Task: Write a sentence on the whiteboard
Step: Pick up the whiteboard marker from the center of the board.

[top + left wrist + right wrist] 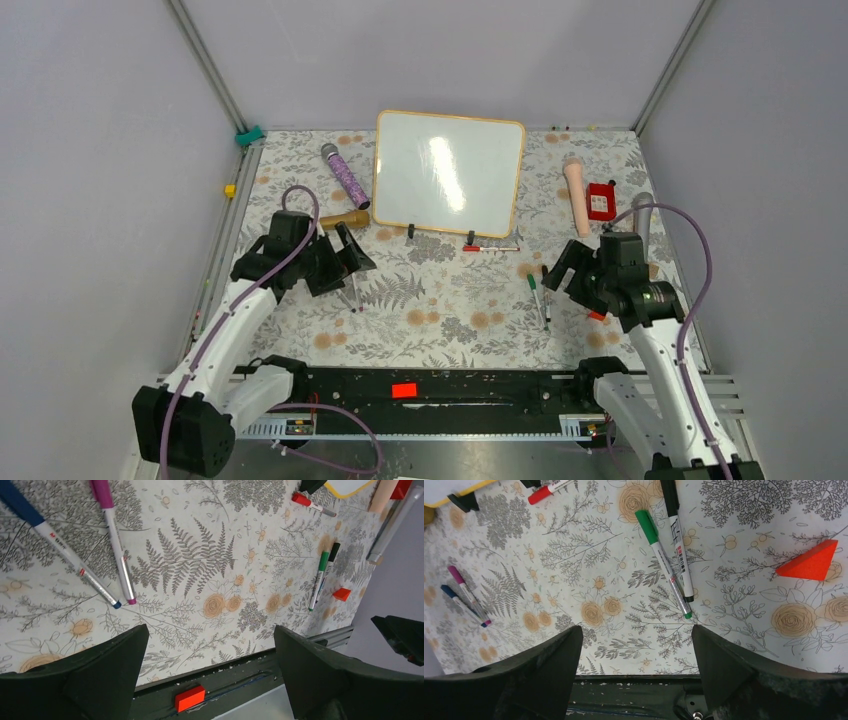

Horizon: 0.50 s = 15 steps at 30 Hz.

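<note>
The whiteboard (448, 172) leans upright at the back of the flowered cloth. Its glossy face is blank and no sentence shows on it. My left gripper (352, 268) (210, 630) hovers open and empty left of the middle, with a pink marker (115, 545) and a blue marker (60, 545) lying on the cloth beyond its fingers. My right gripper (558, 272) (636, 628) is open and empty too, above a green marker (664, 560) and a black marker (676, 540) that lie side by side. A red-capped marker (492, 248) rests in front of the board's feet.
A purple patterned tube (345, 175) and a brown cylinder (345, 219) lie left of the board. A beige cylinder (576, 195), a red box (601, 200) and a grey tube (642, 215) are on its right. An orange wedge (809, 562) sits near the right gripper.
</note>
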Available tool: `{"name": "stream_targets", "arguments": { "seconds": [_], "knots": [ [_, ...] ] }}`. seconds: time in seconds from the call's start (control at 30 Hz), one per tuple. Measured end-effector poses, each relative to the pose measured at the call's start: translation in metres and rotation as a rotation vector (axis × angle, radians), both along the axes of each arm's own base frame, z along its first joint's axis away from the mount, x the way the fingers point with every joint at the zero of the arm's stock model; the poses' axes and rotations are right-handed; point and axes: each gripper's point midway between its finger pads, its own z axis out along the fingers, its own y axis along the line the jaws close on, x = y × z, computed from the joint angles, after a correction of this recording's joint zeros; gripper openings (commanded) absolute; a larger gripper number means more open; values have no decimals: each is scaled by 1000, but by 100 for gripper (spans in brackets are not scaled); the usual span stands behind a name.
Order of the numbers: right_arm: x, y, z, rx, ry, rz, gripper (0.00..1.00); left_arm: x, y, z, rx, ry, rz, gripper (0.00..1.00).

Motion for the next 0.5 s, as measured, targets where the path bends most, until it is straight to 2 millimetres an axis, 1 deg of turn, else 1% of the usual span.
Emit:
{"name": "stream_targets", "arguments": {
  "seconds": [0.17, 0.27, 0.3, 0.37, 0.4, 0.47, 0.5],
  "knots": [
    [5, 5, -14, -57, 29, 66, 86, 8, -16, 2, 16, -32, -90, 96],
    [3, 3, -29, -86, 52, 69, 79, 6, -30, 4, 8, -61, -158, 97],
    [2, 1, -34, -95, 60, 65, 77, 5, -37, 7, -1, -85, -191, 97],
    [2, -3, -41, -115, 77, 53, 74, 5, -43, 11, -7, -110, -220, 97],
    [4, -5, -43, -127, 83, 45, 74, 5, -46, 14, -12, -129, -234, 97],
    [10, -8, -48, -147, 94, 34, 69, 5, -49, 20, -19, -161, -247, 97],
    [13, -8, -51, -157, 104, 36, 68, 6, -50, 23, -23, -180, -250, 97]
  ]
}}
